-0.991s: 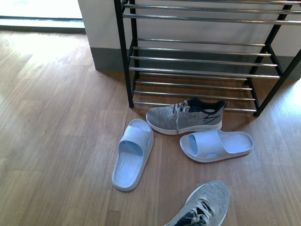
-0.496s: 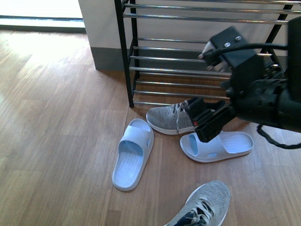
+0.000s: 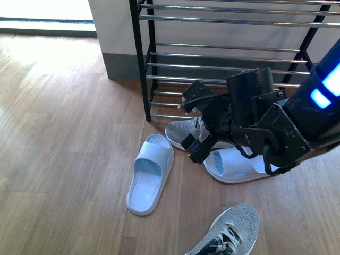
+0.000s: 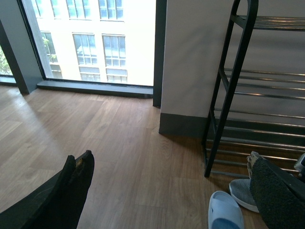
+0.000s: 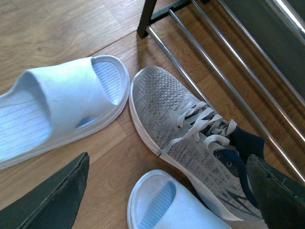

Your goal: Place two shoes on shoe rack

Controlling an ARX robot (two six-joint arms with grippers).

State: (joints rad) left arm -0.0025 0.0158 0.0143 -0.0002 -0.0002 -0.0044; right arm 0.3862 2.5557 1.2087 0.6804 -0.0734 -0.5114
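A grey knit sneaker (image 5: 188, 136) lies on the floor just in front of the shoe rack (image 3: 223, 79), toe to the left. My right gripper (image 5: 167, 160) hangs open over it, with a finger on each side of the sneaker and of the toe of a pale blue slide (image 5: 159, 205). In the front view the right gripper (image 3: 197, 144) and its arm hide much of that sneaker (image 3: 179, 133) and slide (image 3: 236, 169). Another pale blue slide (image 3: 150, 172) lies to the left. A second grey sneaker (image 3: 232, 232) shows at the bottom edge. My left gripper (image 4: 170, 155) is open and holds nothing.
The floor is wood planks. A grey-based wall pillar (image 3: 114, 48) stands left of the rack's black side frame (image 3: 139, 58). A window with a low sill (image 4: 95, 86) is at the far left. The rack's chrome rods (image 5: 214, 71) run close behind the sneaker.
My right arm came into the front view from the right. It has moved left and down, and its open gripper now sits over the sneaker by the rack. No shoe has moved.
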